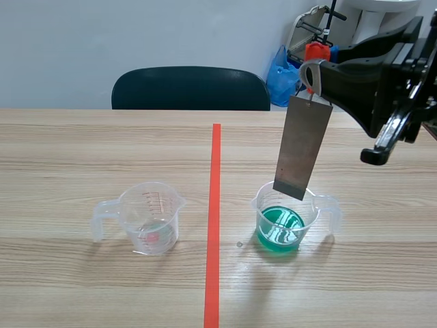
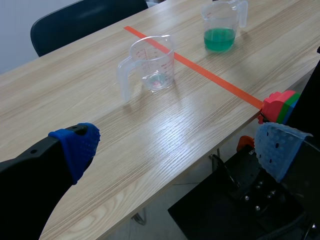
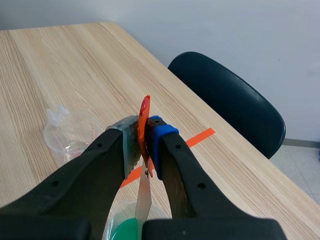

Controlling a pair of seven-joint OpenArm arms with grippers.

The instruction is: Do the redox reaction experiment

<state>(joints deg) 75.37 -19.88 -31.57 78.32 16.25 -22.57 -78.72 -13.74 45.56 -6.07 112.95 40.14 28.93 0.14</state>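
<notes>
Nearest, left gripper point(image 2: 176, 147) spread wide, holding nothing. Lower left of scene view, clear beaker point(image 1: 150, 217); lower centre-right, beaker of green liquid point(image 1: 285, 219). Above it, metal plate point(image 1: 302, 147) hanging from orange clip point(image 3: 144, 120), pinched by right gripper point(image 3: 145, 137). Probably the dipping step; next, straight lowering. Unclear whether plate's lower edge is inside rim.

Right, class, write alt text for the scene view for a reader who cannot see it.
The right gripper holds a grey metal plate hanging above a clear cup of green liquid, right of an orange-red tape line on a wooden table. Left of the line stands a second clear cup; behind is a dark chair.
</notes>
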